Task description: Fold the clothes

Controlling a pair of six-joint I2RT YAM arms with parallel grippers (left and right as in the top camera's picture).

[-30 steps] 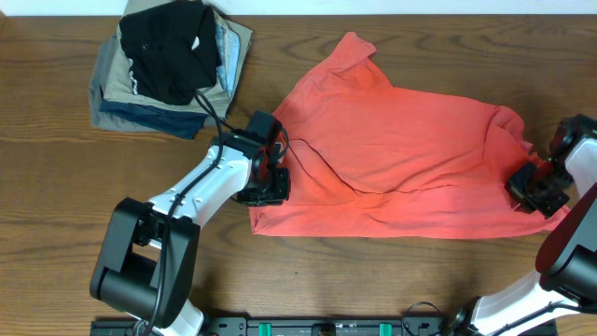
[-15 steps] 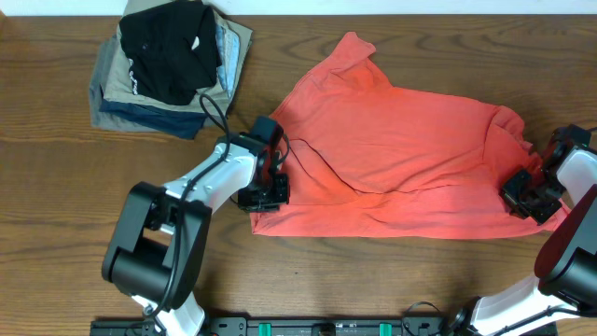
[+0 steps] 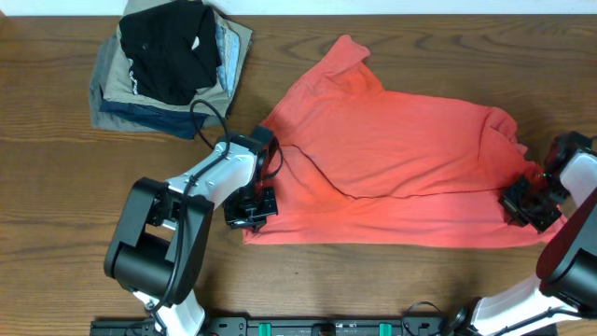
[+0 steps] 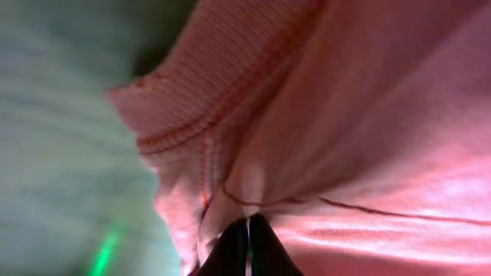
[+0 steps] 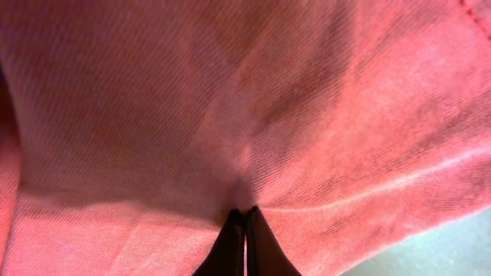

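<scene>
**Two Grippers Pinch Opposite Ends of a Coral T-Shirt**

Overhead: a coral-red T-shirt (image 3: 392,159) lies spread and rumpled across a dark wood-grain table (image 3: 56,187), reaching from the centre out to 3 o'clock, one sleeve pointing toward 12. The left arm (image 3: 201,182), white with black joints, rises from 7 o'clock and bends over the shirt's lower corner at about 8 o'clock of the cloth. There the left gripper (image 3: 250,207) points down onto the fabric's edge, and a black cable (image 3: 210,117) loops above its wrist. The right arm (image 3: 574,187) comes in from the frame's 4 o'clock edge, and the right gripper (image 3: 524,203) sits on the shirt's far corner. A stack of folded garments (image 3: 117,93) in tan, grey and blue rests at 10 o'clock, well apart from the shirt, with a black garment (image 3: 168,47) on top. A pale strip runs along the table's 12 o'clock edge.

Left wrist: the left gripper (image 4: 247,245) shows at 6 o'clock, its dark jaws pressed together on a gathered pleat of the T-shirt (image 4: 345,115). A stitched hem (image 4: 192,100) runs toward 11 o'clock. The surface beyond, at 9 o'clock, is a blur.

Right wrist: the right gripper (image 5: 245,234), also at 6 o'clock, has its jaws closed to a sliver on a pinch of the T-shirt (image 5: 230,100), which fills the view. A pale wedge of table (image 5: 453,245) shows at 4 o'clock.
</scene>
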